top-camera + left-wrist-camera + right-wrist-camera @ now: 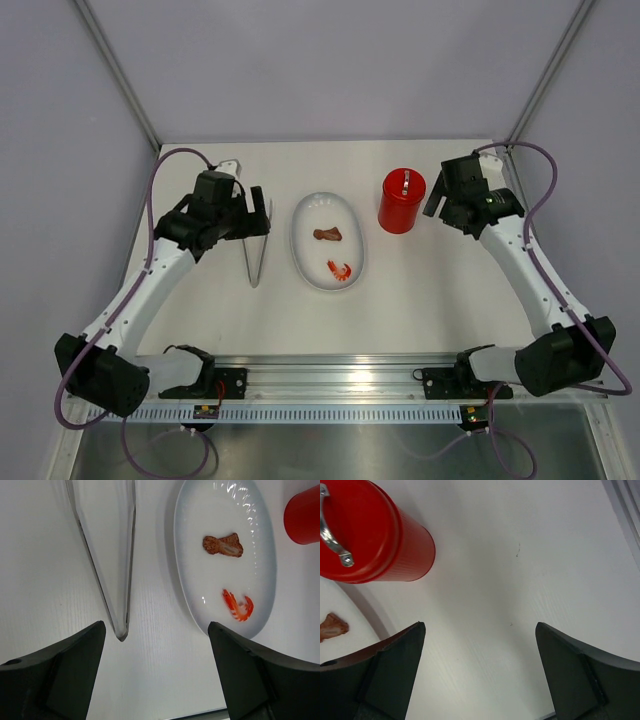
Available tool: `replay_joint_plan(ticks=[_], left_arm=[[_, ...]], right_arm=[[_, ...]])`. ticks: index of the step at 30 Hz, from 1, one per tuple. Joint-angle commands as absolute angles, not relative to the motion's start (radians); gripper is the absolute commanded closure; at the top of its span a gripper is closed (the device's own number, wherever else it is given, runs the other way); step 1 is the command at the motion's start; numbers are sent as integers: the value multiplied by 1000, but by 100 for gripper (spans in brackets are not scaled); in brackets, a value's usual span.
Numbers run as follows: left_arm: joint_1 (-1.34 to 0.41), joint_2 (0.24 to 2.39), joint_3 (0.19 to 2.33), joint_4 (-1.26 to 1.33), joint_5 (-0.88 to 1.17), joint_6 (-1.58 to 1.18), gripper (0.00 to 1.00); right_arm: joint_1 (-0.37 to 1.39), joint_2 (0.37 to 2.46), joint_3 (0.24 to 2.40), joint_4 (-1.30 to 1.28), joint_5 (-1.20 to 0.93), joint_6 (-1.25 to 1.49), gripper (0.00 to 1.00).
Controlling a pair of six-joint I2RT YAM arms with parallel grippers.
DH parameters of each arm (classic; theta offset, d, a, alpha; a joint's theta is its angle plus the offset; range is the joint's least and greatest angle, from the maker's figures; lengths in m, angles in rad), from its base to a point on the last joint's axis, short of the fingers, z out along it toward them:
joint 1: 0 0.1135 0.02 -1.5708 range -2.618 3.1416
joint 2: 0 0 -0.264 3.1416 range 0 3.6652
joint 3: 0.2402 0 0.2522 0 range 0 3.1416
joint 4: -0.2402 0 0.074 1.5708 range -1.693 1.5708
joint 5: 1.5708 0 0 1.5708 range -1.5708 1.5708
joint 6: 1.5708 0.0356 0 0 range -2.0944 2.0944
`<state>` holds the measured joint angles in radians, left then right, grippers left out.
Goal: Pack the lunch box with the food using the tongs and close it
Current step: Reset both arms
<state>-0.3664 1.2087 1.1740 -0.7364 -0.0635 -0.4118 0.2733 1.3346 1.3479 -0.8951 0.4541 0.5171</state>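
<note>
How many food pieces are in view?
2, both on the white plate: a brown chunk toward its far end, an orange shrimp toward its near end. Any inside the lidded red lunch box would be hidden.

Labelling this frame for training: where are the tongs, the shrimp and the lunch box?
tongs (121, 632): left wrist view, joined end.
shrimp (233, 605): left wrist view, curled body.
lunch box (400, 215): top external view, red side wall.

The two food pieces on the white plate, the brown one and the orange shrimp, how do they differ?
Colour: the brown piece is mottled brown with a pale patch; the shrimp is bright orange-red.
Shape: the brown piece is a chunky lump; the shrimp is thin and curled.
Place: the brown piece lies near the middle of the plate, the shrimp toward its near end.
Both lie flat, apart from each other.
</note>
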Motion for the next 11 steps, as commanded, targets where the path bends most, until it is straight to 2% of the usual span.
replay_joint_plan(ticks=[1, 7, 11], left_arm=[[-362, 1157, 1161, -661, -52, -439, 12], [-364, 1111, 1166, -646, -41, -448, 11], [-362, 1101, 1178, -643, -28, -454, 9]], right_arm=[[278, 1229, 1219, -868, 523, 587, 0], [279, 1075, 999, -845, 528, 647, 1], [278, 1039, 950, -836, 538, 655, 1]])
